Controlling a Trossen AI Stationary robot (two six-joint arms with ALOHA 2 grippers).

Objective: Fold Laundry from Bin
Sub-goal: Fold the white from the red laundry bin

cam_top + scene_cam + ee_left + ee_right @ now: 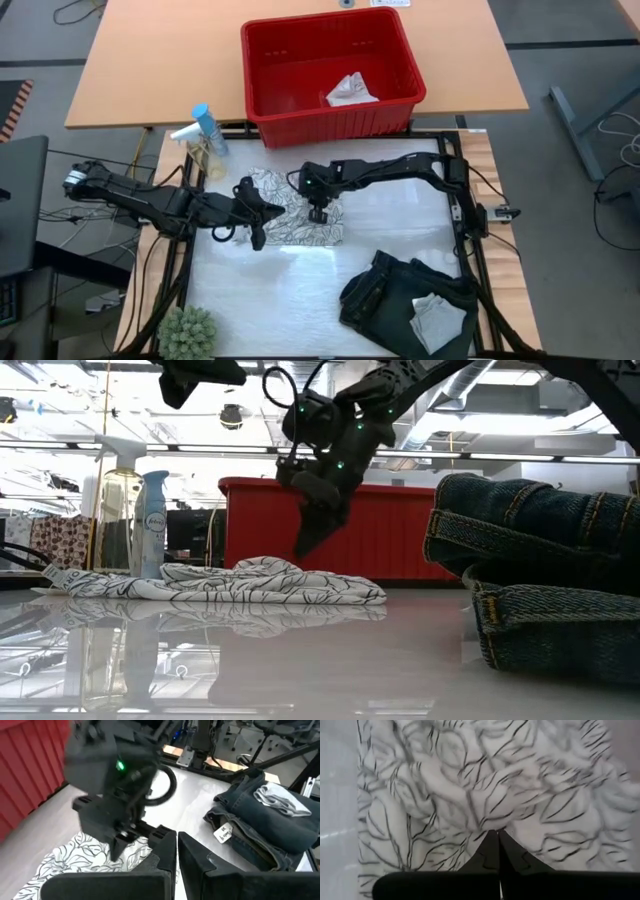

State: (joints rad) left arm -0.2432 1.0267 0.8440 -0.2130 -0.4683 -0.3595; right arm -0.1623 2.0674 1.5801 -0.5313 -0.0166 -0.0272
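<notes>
Right gripper (318,213): fingers together, empty, poised above the leaf-patterned cloth (290,215) on the table (300,300). Left gripper (256,238): fingers together, at the cloth's edge.

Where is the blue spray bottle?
In the high view, the blue plastic spray bottle stands on the table's left side, beside the red slotted plastic bin.
</notes>
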